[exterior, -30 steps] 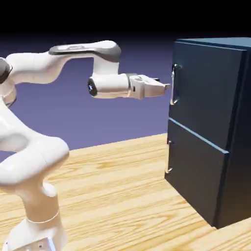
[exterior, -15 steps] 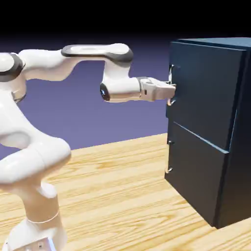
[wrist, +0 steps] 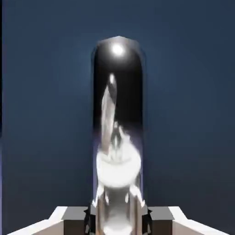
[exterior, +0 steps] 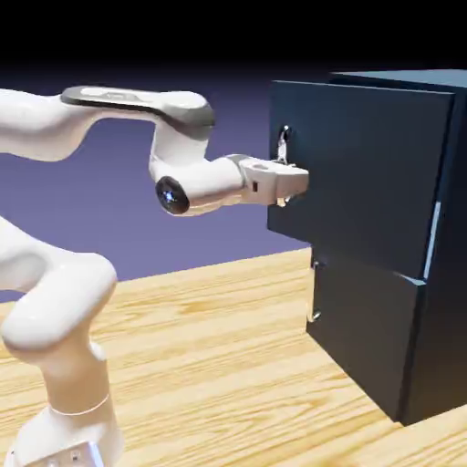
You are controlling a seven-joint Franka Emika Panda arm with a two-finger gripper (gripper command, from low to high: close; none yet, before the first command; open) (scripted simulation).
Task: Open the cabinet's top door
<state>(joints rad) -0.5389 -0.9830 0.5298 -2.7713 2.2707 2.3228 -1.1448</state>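
Observation:
The dark navy cabinet point(exterior: 401, 301) stands at the right of the exterior view. Its top door point(exterior: 365, 173) juts out to the left of the cabinet body, pulled away from the front. My gripper point(exterior: 288, 185) is shut on the door's vertical silver handle point(exterior: 284, 146) near the door's left edge. In the hand view the shiny handle point(wrist: 118, 114) fills the middle, running up from between my two fingertips, with the navy door panel point(wrist: 46, 114) behind it. The lower door point(exterior: 365, 337) stays flush with its small handle point(exterior: 315, 316).
The wooden table point(exterior: 210, 365) spreads under the arm and the cabinet. My white arm point(exterior: 55, 310) rises from the lower left and bends over toward the door.
My gripper reached the handle and shut on it, then drew back to the left. The top door has come out from the cabinet front with it.

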